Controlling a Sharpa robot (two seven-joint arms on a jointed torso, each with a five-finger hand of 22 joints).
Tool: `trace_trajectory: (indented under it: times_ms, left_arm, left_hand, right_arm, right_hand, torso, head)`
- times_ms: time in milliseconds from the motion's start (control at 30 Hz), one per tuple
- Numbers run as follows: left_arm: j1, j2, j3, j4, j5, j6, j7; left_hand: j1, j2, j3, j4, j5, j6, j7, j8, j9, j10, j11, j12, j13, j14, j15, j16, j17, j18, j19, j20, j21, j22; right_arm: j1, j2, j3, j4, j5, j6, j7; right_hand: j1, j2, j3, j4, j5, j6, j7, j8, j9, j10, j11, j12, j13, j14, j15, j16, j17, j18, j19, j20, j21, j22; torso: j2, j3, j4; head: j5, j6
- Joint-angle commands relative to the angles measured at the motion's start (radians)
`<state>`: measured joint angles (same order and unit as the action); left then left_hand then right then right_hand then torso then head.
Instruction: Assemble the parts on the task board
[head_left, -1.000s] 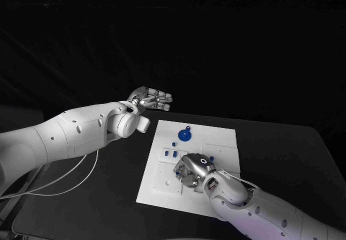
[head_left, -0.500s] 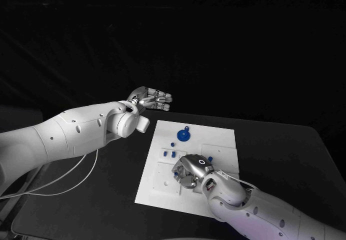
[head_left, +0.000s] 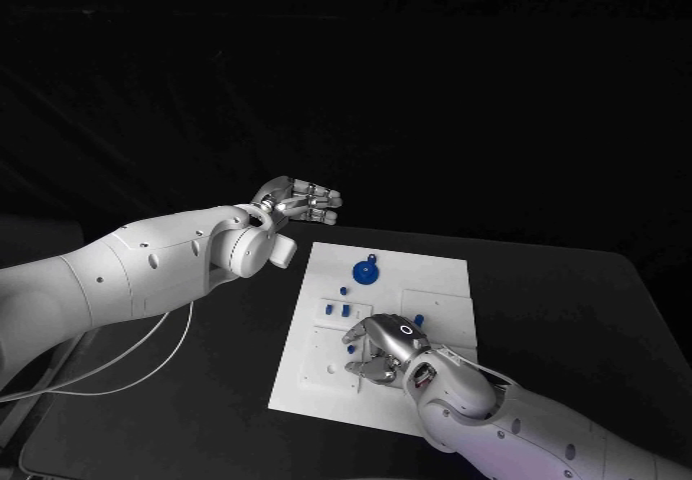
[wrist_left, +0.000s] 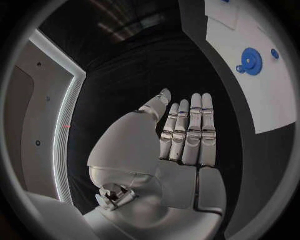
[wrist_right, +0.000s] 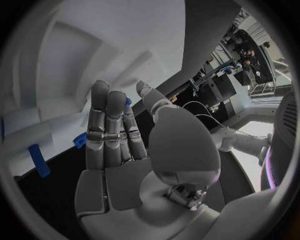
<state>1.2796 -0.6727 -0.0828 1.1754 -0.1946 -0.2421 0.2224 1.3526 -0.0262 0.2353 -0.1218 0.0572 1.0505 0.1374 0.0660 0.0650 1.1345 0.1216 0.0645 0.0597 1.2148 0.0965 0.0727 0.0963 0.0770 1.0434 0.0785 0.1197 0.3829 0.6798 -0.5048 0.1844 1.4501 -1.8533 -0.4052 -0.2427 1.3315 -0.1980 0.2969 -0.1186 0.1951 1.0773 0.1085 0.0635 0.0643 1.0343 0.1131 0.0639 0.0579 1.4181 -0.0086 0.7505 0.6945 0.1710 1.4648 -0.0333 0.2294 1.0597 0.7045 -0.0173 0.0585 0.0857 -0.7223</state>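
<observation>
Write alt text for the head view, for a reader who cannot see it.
The robot's right hand hovers low over the middle of the white task board on a black table. Small blue parts and a round blue part lie beyond it. The left hand is raised off the board's far left corner, holding nothing.

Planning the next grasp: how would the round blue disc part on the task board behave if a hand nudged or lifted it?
The round blue disc part lies flat on the task board, so it would probably slide, not roll. It looks rigid and light. Its low profile may make pinching hard.
</observation>
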Motion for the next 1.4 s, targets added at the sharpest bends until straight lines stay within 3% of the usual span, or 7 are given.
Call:
trace_trajectory:
  times_ms: [33,233,500,633,867,1033,1400]
  left_arm:
    - [0.001,0.0,0.001,0.002,0.004,0.014,0.004]
    - [0.001,-0.001,0.001,0.001,0.004,0.014,0.005]
    - [0.001,-0.002,0.001,-0.001,0.004,0.021,0.007]
    - [0.001,-0.002,0.001,-0.002,0.003,0.025,0.007]
    - [0.001,-0.001,0.001,-0.002,0.003,0.024,0.015]
    - [0.001,-0.001,0.001,-0.001,0.003,0.022,0.022]
    - [0.001,-0.004,0.001,0.0,0.003,0.02,0.026]
  left_hand:
    - [-0.004,0.01,-0.011,0.002,0.0,0.007,0.0,0.0,0.001,-0.004,0.002,-0.005,-0.001,-0.005,0.002,-0.004,0.0,-0.01,-0.005,0.001,0.0,-0.006]
    - [-0.004,0.009,-0.011,0.002,0.0,0.006,0.0,-0.001,0.0,-0.004,0.002,-0.005,-0.001,-0.005,0.001,-0.004,0.0,-0.01,-0.004,0.001,0.0,-0.007]
    - [-0.002,0.011,-0.011,0.002,0.0,0.007,0.0,-0.001,0.0,-0.002,0.001,-0.005,-0.001,-0.002,0.0,-0.003,0.001,-0.01,-0.002,0.0,0.001,-0.009]
    - [-0.001,0.012,-0.01,0.001,0.001,0.007,0.0,-0.001,0.0,0.001,0.0,-0.005,-0.001,0.0,-0.001,-0.003,0.001,-0.01,-0.001,-0.001,0.002,-0.008]
    - [-0.001,0.014,-0.01,0.001,0.001,0.009,-0.001,-0.001,0.001,0.003,-0.001,-0.005,-0.001,0.002,-0.002,-0.003,0.002,-0.01,-0.001,-0.002,0.004,-0.008]
    - [-0.001,0.015,-0.009,0.0,0.002,0.011,-0.002,-0.001,0.001,0.006,-0.002,-0.005,-0.001,0.005,-0.003,-0.002,0.003,-0.01,0.0,-0.003,0.006,-0.007]
    - [-0.001,0.015,-0.009,0.0,0.002,0.011,-0.002,-0.001,0.001,0.006,-0.002,-0.005,-0.001,0.005,-0.003,-0.002,0.003,-0.01,0.0,-0.003,0.006,-0.007]
  right_arm:
    - [0.001,-0.017,0.002,0.029,0.022,-0.017,-0.004]
    - [0.01,-0.059,0.028,0.088,0.029,-0.015,-0.01]
    - [0.033,-0.145,0.128,0.175,0.139,0.039,0.023]
    - [0.058,-0.183,0.154,0.19,0.163,0.086,0.027]
    - [0.085,-0.225,0.17,0.158,0.129,0.161,0.018]
    - [0.089,-0.233,0.173,0.123,0.066,0.214,0.007]
    - [0.085,-0.236,0.173,0.097,0.018,0.304,-0.013]
  right_hand:
    - [0.011,-0.001,0.001,0.002,0.007,-0.001,-0.004,-0.001,0.0,0.003,-0.006,0.004,0.001,-0.001,0.002,0.005,-0.002,0.018,0.04,0.009,0.007,-0.002]
    - [0.006,0.003,0.016,-0.004,0.028,0.007,-0.001,-0.001,0.0,0.02,-0.009,0.003,0.001,0.001,-0.001,0.01,-0.008,0.017,0.04,0.006,0.017,-0.006]
    - [-0.045,0.017,0.136,-0.038,0.039,0.029,0.014,-0.001,0.0,0.113,-0.028,-0.001,0.0,0.013,-0.017,0.026,-0.008,0.006,0.041,-0.01,0.059,-0.011]
    - [-0.062,0.01,0.179,-0.064,0.041,0.029,0.012,-0.001,0.0,0.117,-0.029,-0.001,0.0,0.012,-0.018,0.029,-0.003,-0.002,0.038,-0.014,0.071,-0.006]
    - [-0.059,0.019,0.116,-0.069,0.008,0.019,0.007,-0.001,0.0,0.104,-0.028,0.0,0.001,0.012,-0.016,0.029,-0.001,-0.002,0.038,-0.012,0.071,-0.01]
    - [-0.022,0.025,0.073,-0.071,-0.052,-0.007,-0.004,-0.001,0.0,0.08,-0.024,0.0,0.001,0.006,-0.012,0.023,-0.005,-0.005,0.032,-0.008,0.063,-0.016]
    - [0.008,0.031,-0.022,-0.011,-0.092,-0.004,-0.02,-0.001,0.0,0.064,-0.026,0.001,0.0,0.006,-0.015,0.02,-0.013,-0.019,0.036,-0.012,0.047,-0.03]
  torso:
    - [-0.001,-0.0003,-0.0004]
    - [-0.001,-0.001,-0.0018]
    - [-0.002,-0.0015,-0.0023]
    - [-0.003,-0.0021,-0.002]
    - [-0.005,-0.0038,-0.0031]
    - [-0.003,-0.0037,-0.002]
    - [-0.003,-0.0027,-0.0017]
  head:
    - [-0.003,0.001]
    - [-0.004,0.004]
    - [-0.021,0.011]
    - [-0.025,0.011]
    - [-0.03,0.014]
    - [-0.034,0.016]
    - [-0.032,0.012]
